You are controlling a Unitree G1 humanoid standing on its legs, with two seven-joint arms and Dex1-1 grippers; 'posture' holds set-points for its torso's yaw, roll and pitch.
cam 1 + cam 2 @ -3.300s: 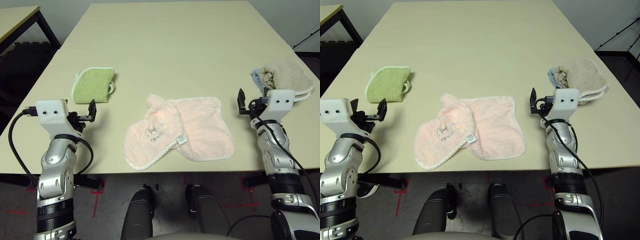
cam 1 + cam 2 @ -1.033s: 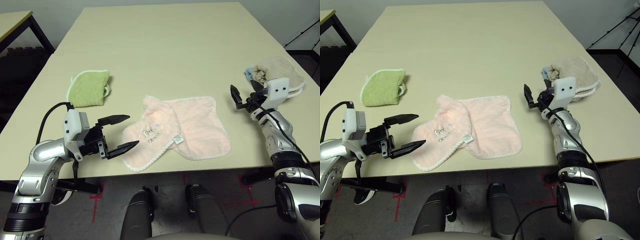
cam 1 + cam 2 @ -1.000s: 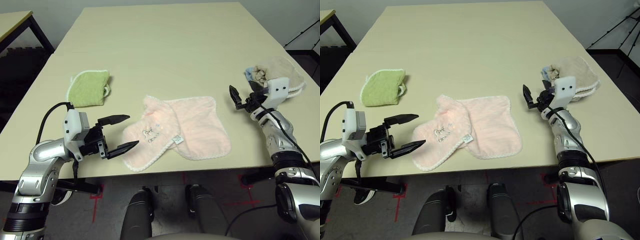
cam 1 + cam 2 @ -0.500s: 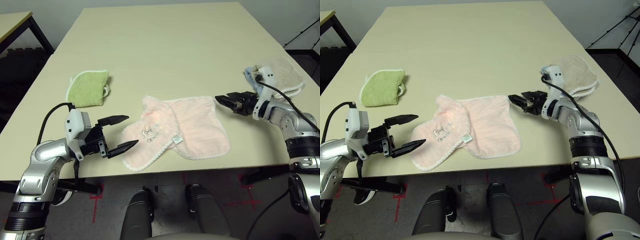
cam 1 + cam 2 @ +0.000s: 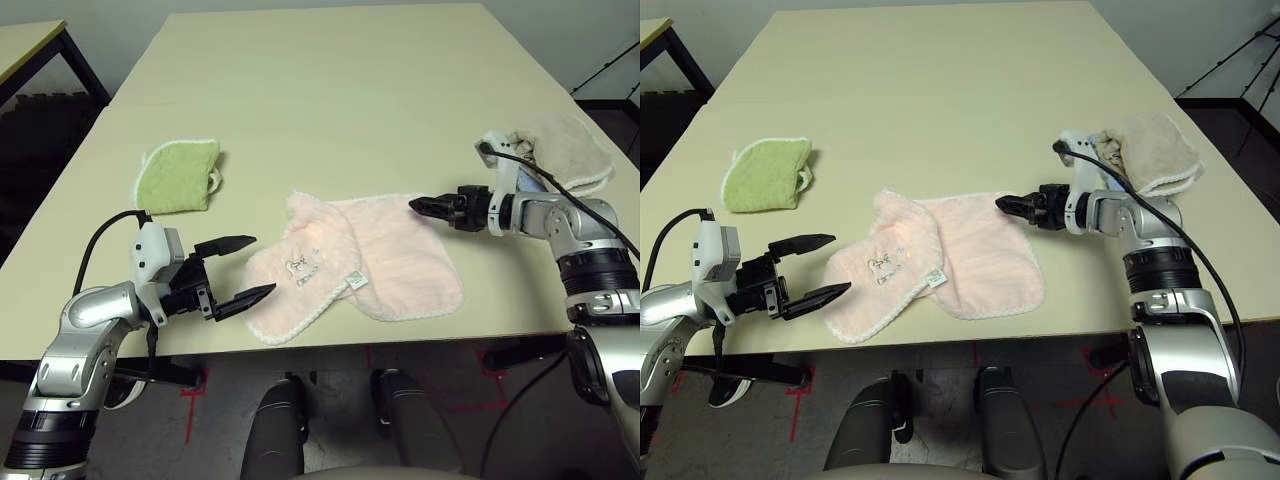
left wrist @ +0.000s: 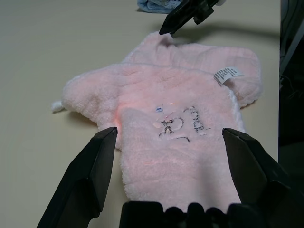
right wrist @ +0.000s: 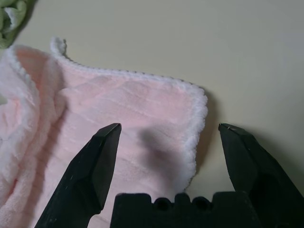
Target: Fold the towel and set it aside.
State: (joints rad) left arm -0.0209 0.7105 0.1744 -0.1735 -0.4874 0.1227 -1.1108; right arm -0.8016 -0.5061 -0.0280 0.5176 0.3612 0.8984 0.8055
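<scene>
Right gripper (image 5: 1006, 203): jaws spread wide, nothing between them. In the right wrist view they straddle the far right corner of the towel (image 5: 370, 262), hovering just above its white stitched edge, not touching as far as can be told. Earlier this gripper stood upright beside the beige-and-blue bundle (image 5: 560, 150), well off the cloth; since then the wrist has tipped over and swung in toward the towel, so the fingers now point along the table at that corner.

Left gripper (image 5: 250, 268): jaws equally wide, empty, aimed at the near left lobe of the towel, the part bearing the dark embroidered mark (image 6: 183, 127). Close to the edge, apart from it. It has held this pose over the last second.

Towel: pale pink, lying near the front edge of the table (image 5: 330, 90), between the two grippers. Left part is doubled over on itself, right part flat, small tag (image 6: 227, 73) showing at the fold.

Green cloth (image 5: 178, 177) sits well off to the left, untouched.

Reading: both arms now staged at opposite ends; fold not begun. Next step likely a pinch on the right corner, which calls for a lower approach to catch the thin edge.
</scene>
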